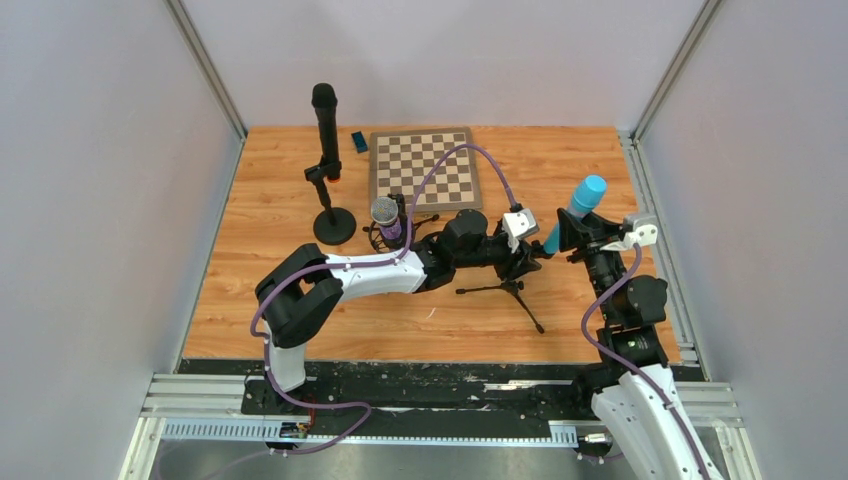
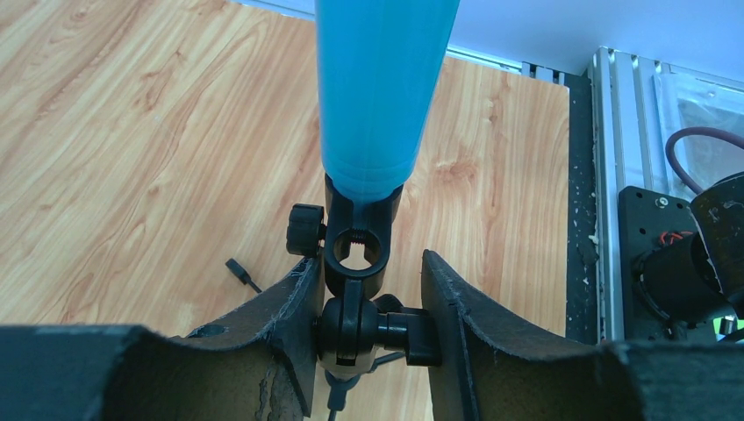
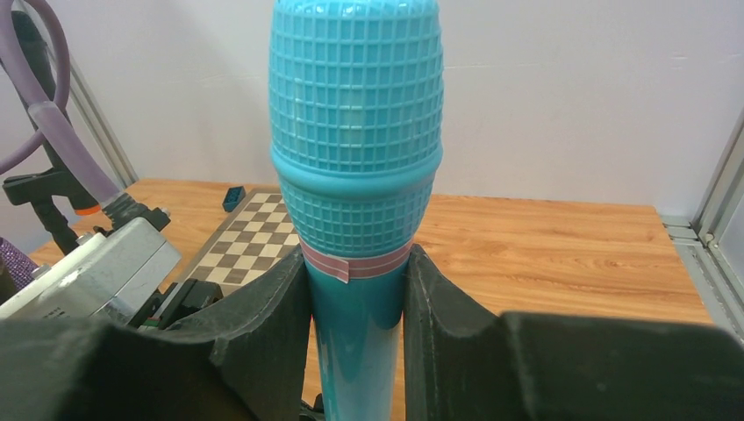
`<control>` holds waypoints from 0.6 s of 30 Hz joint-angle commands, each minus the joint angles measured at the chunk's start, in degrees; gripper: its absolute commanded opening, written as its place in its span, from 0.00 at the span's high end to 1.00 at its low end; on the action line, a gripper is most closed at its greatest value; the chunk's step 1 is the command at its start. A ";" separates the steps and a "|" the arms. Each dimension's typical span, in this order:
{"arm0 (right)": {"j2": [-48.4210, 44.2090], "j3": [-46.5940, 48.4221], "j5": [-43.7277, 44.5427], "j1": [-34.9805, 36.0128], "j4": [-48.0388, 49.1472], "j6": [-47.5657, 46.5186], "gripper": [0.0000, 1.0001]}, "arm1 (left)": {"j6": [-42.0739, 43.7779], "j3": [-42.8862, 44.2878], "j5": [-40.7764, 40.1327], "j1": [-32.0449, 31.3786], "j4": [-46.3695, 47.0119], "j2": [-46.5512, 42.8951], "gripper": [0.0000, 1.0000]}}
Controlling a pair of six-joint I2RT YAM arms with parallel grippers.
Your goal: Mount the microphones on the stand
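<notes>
The light blue microphone [image 1: 580, 205] stands tilted over a small black tripod stand [image 1: 510, 288]. My right gripper [image 1: 566, 236] is shut on its body just below the head [image 3: 355, 149]. In the left wrist view the microphone's lower end [image 2: 377, 96] meets the stand's black holder [image 2: 355, 250]. My left gripper [image 2: 368, 329] is shut on the stand's swivel joint and knob. The purple microphone with a silver grille [image 1: 387, 222] stands in a small stand beside my left arm. The long black microphone [image 1: 324, 120] stands upright in a round-base stand [image 1: 334, 226], with orange showing at the clip.
A chessboard [image 1: 424, 165] lies at the back middle with a small blue block [image 1: 359, 141] to its left. Aluminium rails [image 1: 655, 200] run along the right edge. Grey walls enclose the wooden table [image 1: 280, 300]. A purple cable [image 1: 470, 160] arches over my left arm.
</notes>
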 commanded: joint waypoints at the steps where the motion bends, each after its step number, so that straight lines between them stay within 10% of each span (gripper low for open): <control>1: 0.40 -3.74 -4.64 0.41 -10.13 1.93 1.00 | -0.98 0.00 -0.75 -0.26 2.99 -1.74 1.00; 18: 0.63 -6.21 -4.03 0.64 -11.98 2.45 1.00 | -1.77 -0.13 -1.90 -0.26 2.93 -2.01 1.00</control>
